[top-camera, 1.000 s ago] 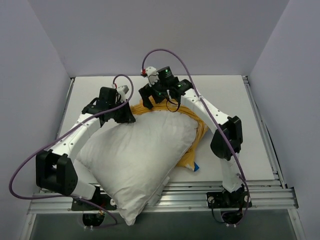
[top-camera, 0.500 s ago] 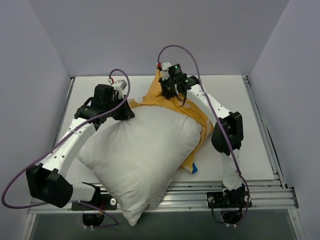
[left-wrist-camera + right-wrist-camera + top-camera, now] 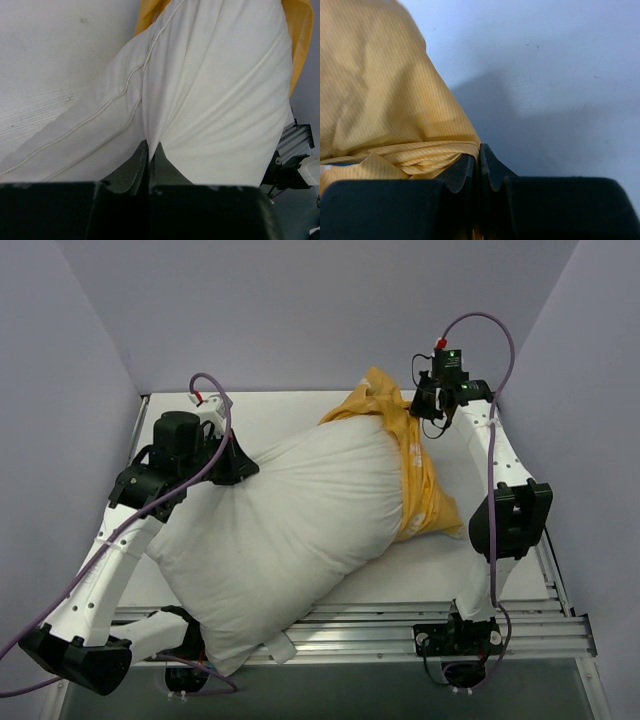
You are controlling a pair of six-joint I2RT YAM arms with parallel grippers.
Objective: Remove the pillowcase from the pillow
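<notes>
On the left, left gripper (image 3: 238,466): we find it at the far-left edge of the pillow (image 3: 285,530). In the left wrist view its fingers (image 3: 137,162) are pressed together on a pinched fold of the white fabric, just beside the piped seam.
pillow: plump and plain white, it lies slantwise across the table (image 3: 290,412), running from the near left to the far right. Its near corner hangs over the metal rails (image 3: 400,625) at the table's near edge, and we see most of its surface bare.
tag (image 3: 280,648): small and white, it sits on the pillow's near edge, over the rails.
pillowcase (image 3: 418,475): we see only its yellow-orange side. It is bunched around the pillow's right end, rises to a crumpled peak at the far side and drapes down to the table on the right.
right gripper (image 3: 422,406): it is at the far right, touching the bunched cloth. In the right wrist view its fingers (image 3: 492,167) are closed on a fold of the yellow fabric, with bare table behind them.
</notes>
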